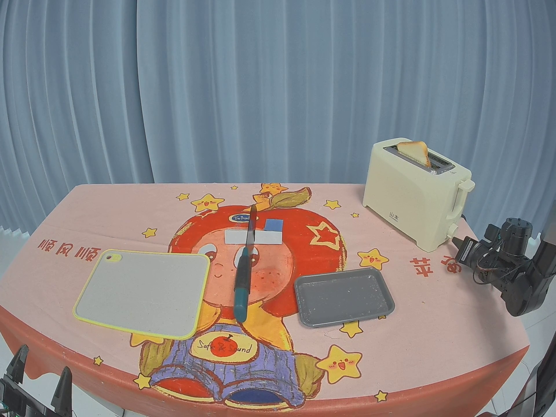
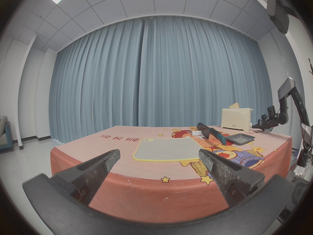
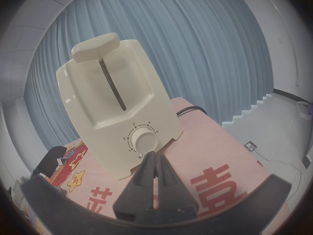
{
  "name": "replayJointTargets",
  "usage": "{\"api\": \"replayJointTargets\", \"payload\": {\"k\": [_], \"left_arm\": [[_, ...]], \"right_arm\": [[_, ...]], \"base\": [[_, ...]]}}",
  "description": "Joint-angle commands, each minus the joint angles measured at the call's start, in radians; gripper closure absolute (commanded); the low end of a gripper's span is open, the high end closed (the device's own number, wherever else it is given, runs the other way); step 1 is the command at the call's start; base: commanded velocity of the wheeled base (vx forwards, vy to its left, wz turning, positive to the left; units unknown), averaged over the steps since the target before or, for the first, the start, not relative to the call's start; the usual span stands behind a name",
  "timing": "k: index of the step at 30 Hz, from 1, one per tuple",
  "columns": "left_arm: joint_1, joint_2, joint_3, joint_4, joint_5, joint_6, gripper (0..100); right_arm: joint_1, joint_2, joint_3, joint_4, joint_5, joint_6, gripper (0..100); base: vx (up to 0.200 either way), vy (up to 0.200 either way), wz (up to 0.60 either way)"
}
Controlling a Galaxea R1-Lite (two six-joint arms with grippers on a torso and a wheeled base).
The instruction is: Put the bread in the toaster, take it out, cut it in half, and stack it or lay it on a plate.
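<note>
1. Bread slice (image 1: 414, 152): one toasted slice stood tilted in the toaster's (image 1: 417, 195) top slot, its upper part proud of the opening. Judged light, dry and brittle, with a crust that would crumble under a hard pinch. The best hold would be across the flat faces of the exposed top edge, lifting straight up out of the slot.
2. Toaster: a cream body at the table's far right, with its lever (image 3: 96, 48) at the top of its track and its dial (image 3: 146, 140) on the end facing the right arm. It contained only that slice.
3. Right gripper (image 3: 156, 157): its fingers were pressed together on nothing, with the tips just beside the dial end of the toaster.
4. Left gripper (image 2: 159, 157): it was spread wide and empty, low at the table's near left edge, well apart from the bread.
5. Grey tray (image 1: 343, 296): it lay near the table's middle, between knife and toaster. It held no bread, only pale specks on its floor.
6. Cutting board (image 1: 145, 291): grey with a yellow rim, on the left, with nothing on it.
7. Knife (image 1: 244, 267): teal-handled, between board and tray, with its blade across a small white block (image 1: 253, 237).
</note>
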Motion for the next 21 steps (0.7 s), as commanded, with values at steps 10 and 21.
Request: {"api": "replayJointTargets", "payload": {"k": [10, 21], "left_arm": [[0.0, -0.016, 0.018, 0.0, 0.001, 0.0, 0], [0.0, -0.016, 0.018, 0.0, 0.0, 0.0, 0]], "right_arm": [[0.003, 0.025, -0.02, -0.001, -0.011, 0.0, 100], [0.02, 0.016, -0.017, -0.003, -0.011, 0.0, 100]], "base": [[0.0, 0.0, 0.0], [0.0, 0.0, 0.0]]}}
